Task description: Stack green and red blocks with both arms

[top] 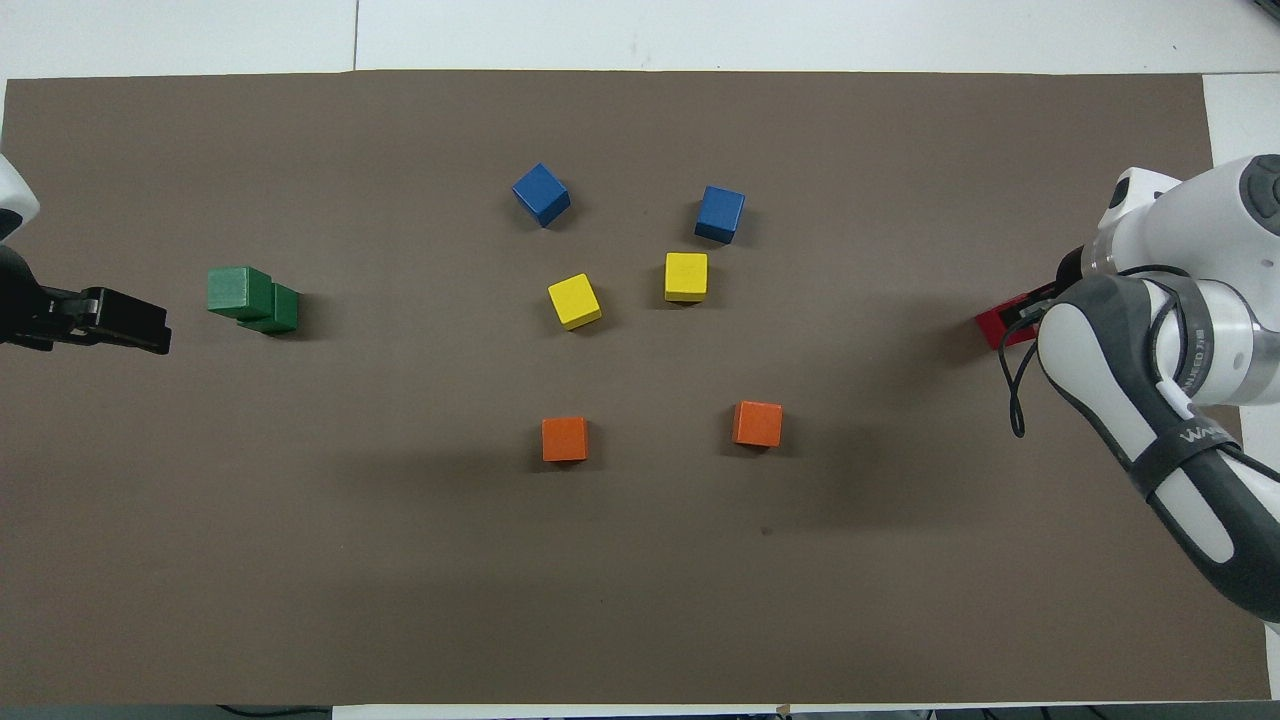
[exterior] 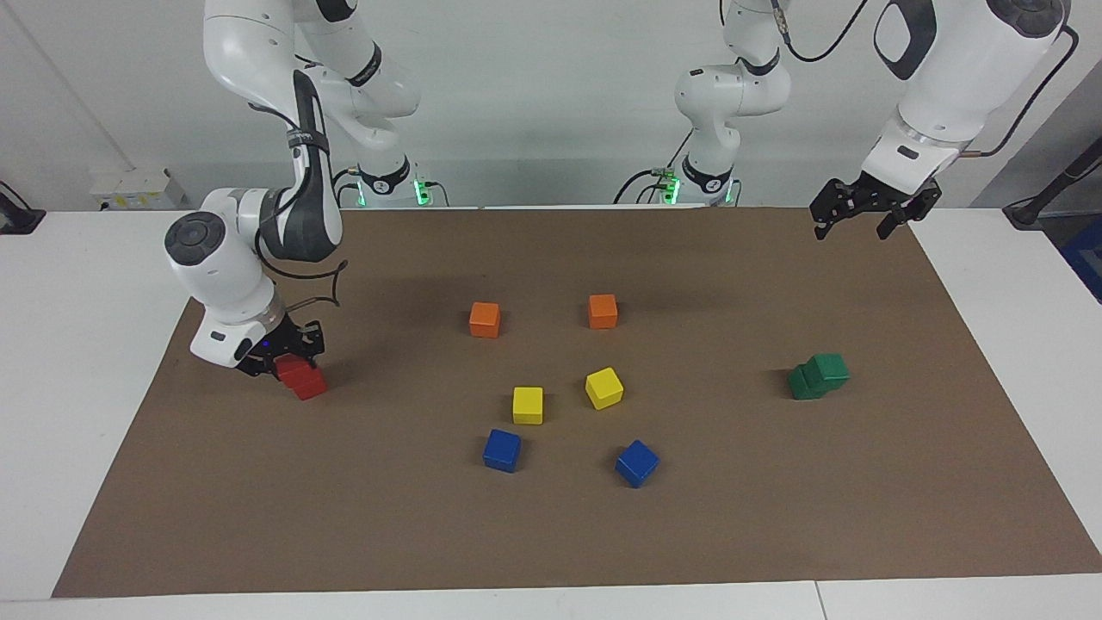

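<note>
Two red blocks sit at the right arm's end of the mat, the upper red block [exterior: 291,368] resting askew on the lower red block [exterior: 311,385]. My right gripper [exterior: 287,359] is low over them and shut on the upper one. In the overhead view only a red edge [top: 1003,326] shows beside the right gripper [top: 1022,316]. Two green blocks stand at the left arm's end, the upper green block [exterior: 832,368] offset on the lower green block [exterior: 804,384]; they also show in the overhead view [top: 240,292]. My left gripper [exterior: 852,224] hangs open and empty in the air over the mat's edge by the left arm's base [top: 150,332].
On the brown mat [exterior: 551,534] in the middle lie two orange cubes [exterior: 485,319] [exterior: 603,311], two yellow cubes [exterior: 528,405] [exterior: 603,387] and two blue cubes [exterior: 502,450] [exterior: 636,463]. White table surrounds the mat.
</note>
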Action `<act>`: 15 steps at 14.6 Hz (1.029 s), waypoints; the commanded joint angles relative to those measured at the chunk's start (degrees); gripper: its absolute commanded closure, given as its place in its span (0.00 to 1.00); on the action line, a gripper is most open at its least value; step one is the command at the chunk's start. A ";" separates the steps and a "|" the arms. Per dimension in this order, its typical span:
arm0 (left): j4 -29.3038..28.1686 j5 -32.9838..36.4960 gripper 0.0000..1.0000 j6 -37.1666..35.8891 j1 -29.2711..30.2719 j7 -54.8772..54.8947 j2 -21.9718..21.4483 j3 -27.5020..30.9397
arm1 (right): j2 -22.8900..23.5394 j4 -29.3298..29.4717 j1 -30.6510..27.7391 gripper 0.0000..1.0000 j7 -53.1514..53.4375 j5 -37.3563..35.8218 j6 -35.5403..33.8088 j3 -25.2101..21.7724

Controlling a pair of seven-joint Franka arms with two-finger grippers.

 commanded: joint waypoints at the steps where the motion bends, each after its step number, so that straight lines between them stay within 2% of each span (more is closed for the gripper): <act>1: -0.72 0.99 0.00 0.00 0.18 -0.28 -1.00 -0.09 | 0.10 -0.72 -0.05 0.02 3.56 1.19 1.07 0.65; 10: -0.72 0.99 0.00 0.00 0.18 -0.37 -1.00 -0.09 | 0.19 0.51 -0.13 0.00 3.49 1.19 0.19 0.74; 15: -0.72 0.99 0.00 0.00 0.18 -0.28 -1.00 -0.09 | -3.40 3.94 0.04 0.00 7.86 5.05 -5.69 1.96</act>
